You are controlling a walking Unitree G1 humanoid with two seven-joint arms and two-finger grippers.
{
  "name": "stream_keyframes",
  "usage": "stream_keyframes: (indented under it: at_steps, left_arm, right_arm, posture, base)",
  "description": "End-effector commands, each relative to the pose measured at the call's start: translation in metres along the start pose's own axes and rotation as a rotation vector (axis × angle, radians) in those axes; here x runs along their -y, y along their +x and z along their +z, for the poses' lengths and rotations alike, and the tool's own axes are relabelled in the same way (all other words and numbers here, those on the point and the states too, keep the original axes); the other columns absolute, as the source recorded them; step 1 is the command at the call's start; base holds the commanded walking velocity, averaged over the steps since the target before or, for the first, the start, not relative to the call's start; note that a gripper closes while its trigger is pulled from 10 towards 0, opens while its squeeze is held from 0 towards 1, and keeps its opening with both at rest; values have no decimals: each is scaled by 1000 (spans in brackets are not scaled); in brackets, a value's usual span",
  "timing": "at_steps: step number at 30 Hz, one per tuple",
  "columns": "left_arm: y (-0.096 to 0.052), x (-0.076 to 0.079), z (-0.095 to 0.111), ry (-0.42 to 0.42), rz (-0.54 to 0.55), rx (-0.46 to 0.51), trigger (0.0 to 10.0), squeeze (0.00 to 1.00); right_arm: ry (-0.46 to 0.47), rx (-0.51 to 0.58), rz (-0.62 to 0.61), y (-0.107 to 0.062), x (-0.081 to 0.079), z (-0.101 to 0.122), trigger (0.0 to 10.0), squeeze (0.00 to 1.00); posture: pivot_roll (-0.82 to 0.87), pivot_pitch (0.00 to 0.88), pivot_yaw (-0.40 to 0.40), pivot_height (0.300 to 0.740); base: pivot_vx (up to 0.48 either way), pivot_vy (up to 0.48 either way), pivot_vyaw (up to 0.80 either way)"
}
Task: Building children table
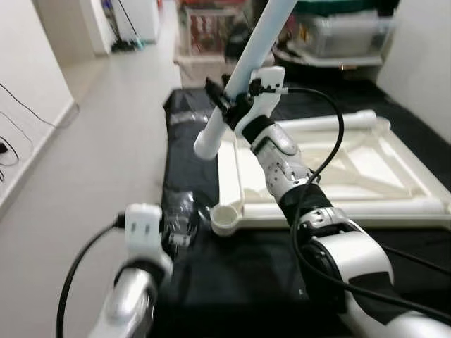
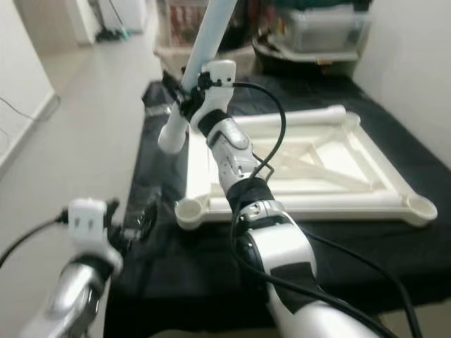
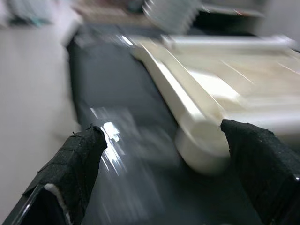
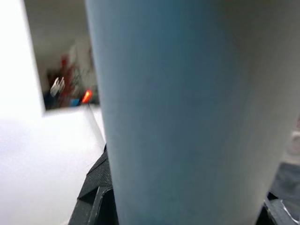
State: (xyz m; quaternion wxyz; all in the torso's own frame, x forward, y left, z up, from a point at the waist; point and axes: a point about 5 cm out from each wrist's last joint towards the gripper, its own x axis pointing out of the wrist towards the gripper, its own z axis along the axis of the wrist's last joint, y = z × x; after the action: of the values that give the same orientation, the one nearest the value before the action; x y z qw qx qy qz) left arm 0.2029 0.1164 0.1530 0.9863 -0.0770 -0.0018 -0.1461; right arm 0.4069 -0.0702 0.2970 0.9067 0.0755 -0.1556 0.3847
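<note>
A cream children's table top [image 1: 331, 172] lies upside down on a black cloth [image 1: 232, 267], its round corner socket [image 1: 224, 220] at the near left. My right gripper [image 1: 227, 105] is shut on a long pale blue-white table leg [image 1: 239, 81], held tilted in the air above the top's left edge, lower end near the far left corner. The leg [image 4: 187, 112] sits close against the right wrist camera. My left gripper [image 3: 164, 154] is open, low at the near left, its fingertips [image 3: 77, 159] either side of the corner socket [image 3: 201, 147] but short of it.
Clear plastic wrapping [image 1: 180, 208] lies on the cloth left of the socket. Storage boxes [image 1: 338, 32] and shelves stand behind. Pale floor [image 1: 91, 141] stretches to the left, with cables along the wall [image 1: 14, 141].
</note>
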Motion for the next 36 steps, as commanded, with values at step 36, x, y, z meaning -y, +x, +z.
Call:
stream_keyframes:
  at_steps: [36]
  left_arm:
    - [-43, 42, 11, -90, -101, -62, 10000, 0]
  right_arm:
    - [116, -155, 881, -22, -23, 9, 10000, 0]
  posture:
    - [62, 292, -64, 740]
  base:
    - [0, 0, 0]
